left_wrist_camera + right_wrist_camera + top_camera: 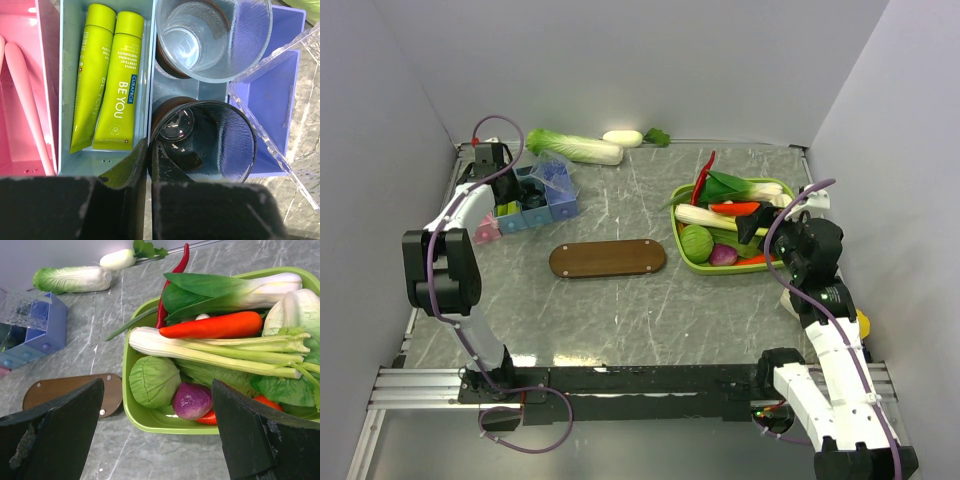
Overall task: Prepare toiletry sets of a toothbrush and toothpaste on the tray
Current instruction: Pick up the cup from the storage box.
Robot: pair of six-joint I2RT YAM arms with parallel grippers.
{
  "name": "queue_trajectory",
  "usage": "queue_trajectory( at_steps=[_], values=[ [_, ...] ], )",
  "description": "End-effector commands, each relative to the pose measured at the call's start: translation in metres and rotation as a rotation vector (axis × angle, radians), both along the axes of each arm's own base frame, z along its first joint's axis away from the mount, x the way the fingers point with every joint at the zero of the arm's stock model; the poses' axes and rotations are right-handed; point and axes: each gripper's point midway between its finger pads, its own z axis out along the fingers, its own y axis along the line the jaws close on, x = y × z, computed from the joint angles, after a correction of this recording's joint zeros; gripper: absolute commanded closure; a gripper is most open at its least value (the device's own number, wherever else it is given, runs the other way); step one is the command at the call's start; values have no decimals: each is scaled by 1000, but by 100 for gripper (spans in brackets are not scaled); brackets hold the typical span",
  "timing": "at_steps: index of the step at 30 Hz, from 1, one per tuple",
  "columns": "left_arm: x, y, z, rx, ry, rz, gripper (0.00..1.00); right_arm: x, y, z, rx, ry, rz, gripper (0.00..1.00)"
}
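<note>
Left of the tray [607,258] and a little behind it, the left gripper [149,150] hung over the blue box [560,205], its jaws nearly together. They seemed to pinch a thin edge. In the box lay two tubes of toothpaste [120,85] and two tumblers [205,140], and in the pink box beside it two toothbrushes. There was one tray, lying flat. Right of the tray stood one green basket [150,422] of vegetables [215,325] — over it the right gripper [157,385], jaws wide apart, holding nothing.
</note>
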Motion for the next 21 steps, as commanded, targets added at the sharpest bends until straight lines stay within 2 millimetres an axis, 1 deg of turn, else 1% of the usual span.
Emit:
queue_trajectory(
  at_steps=[1, 3, 6, 7, 13, 21],
  values=[
    [0, 1, 13, -4, -7, 1, 99, 2, 2, 21, 17, -48, 2, 5],
    [-1, 0, 14, -8, -9, 1, 99, 2, 1, 21, 16, -48, 0, 5],
    [-2, 0, 22, -14, -28, 7, 99, 2, 1, 21, 16, -47, -1, 5],
    [-2, -1, 28, -15, -43, 7, 99, 2, 1, 21, 16, -45, -3, 5],
    [-5, -1, 43, -51, -86, 9, 99, 3, 1, 20, 18, -39, -5, 5],
    [-5, 3, 51, -74, -114, 20, 99, 4, 1, 19, 17, -34, -5, 5]
  ],
)
